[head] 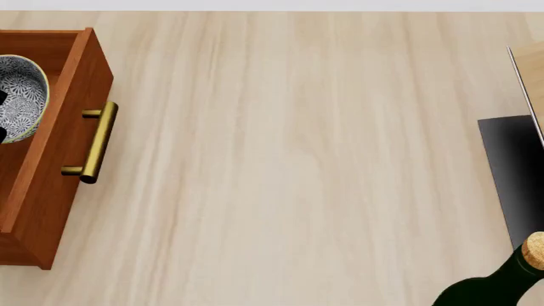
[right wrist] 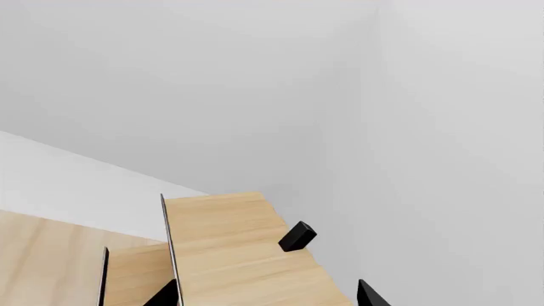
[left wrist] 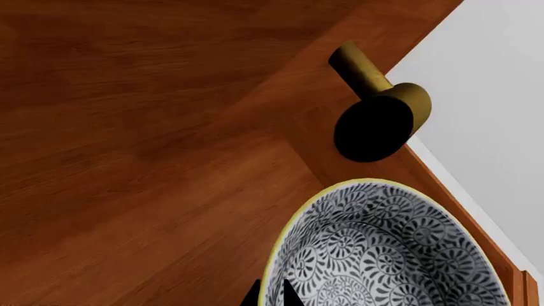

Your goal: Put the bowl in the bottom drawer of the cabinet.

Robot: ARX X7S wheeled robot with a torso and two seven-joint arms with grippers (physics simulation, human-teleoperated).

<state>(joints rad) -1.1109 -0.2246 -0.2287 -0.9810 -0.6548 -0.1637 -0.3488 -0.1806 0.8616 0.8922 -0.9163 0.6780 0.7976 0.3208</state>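
One bowl [left wrist: 386,252] against left end effector [left wrist: 270,294]; over bottom drawer [head: 60,127]

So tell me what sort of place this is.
Probably a simulated home, kitchen or dining area, though that is a guess: a pale wood tabletop, a cabinet's open bottom drawer holding a patterned bowl, and a corked dark bottle.

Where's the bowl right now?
The bowl sits at the head view's far left, within the open bottom drawer, behind its brass handle; the left wrist view shows it close up.
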